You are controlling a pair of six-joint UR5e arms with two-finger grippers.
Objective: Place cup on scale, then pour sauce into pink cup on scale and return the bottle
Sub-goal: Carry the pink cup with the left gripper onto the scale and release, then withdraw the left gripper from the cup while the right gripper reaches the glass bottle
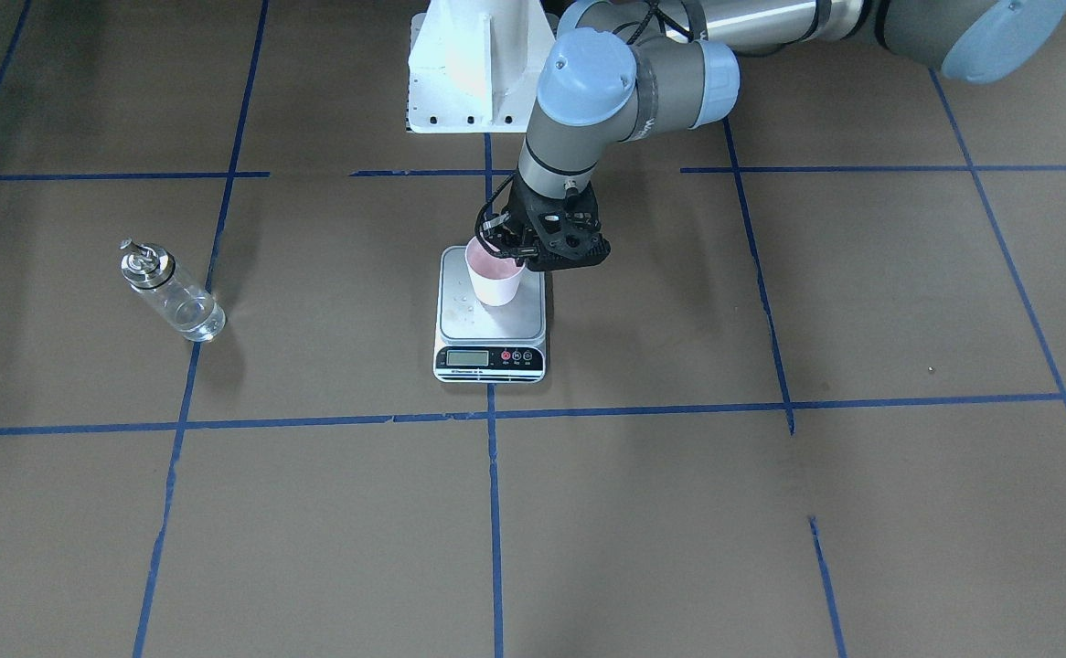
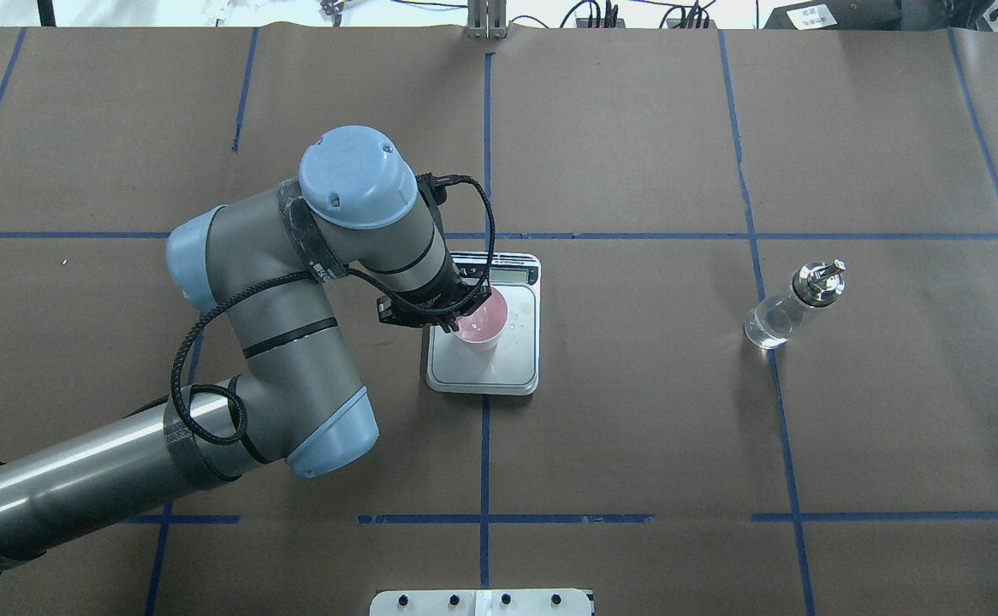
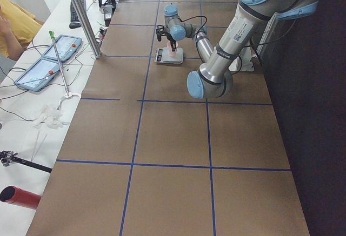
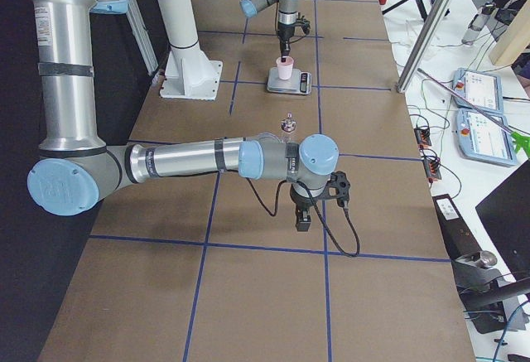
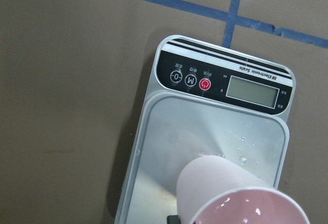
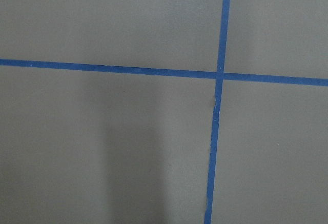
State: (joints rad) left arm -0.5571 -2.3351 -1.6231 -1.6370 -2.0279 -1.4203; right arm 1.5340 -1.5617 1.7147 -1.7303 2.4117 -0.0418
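Observation:
The pale pink cup (image 1: 495,279) stands on the silver platform of the scale (image 1: 489,358) at the table's middle. My left gripper (image 1: 501,239) reaches down from the robot's side and grips the cup's rim; it looks shut on it. In the overhead view the cup (image 2: 482,325) is half hidden under the left gripper (image 2: 465,318). The left wrist view shows the cup (image 5: 241,198) over the scale (image 5: 215,126). The clear bottle (image 1: 172,292) with its silver spout stands alone on my right side, also in the overhead view (image 2: 794,304). My right gripper (image 4: 303,219) hangs over bare table, and whether it is open or shut cannot be told.
The white robot base mount (image 1: 474,64) is at the table's robot-side edge. Blue tape lines (image 1: 495,512) cross the brown table. A side bench with tablets (image 4: 480,105) and a metal pole (image 4: 431,22) line the operators' side.

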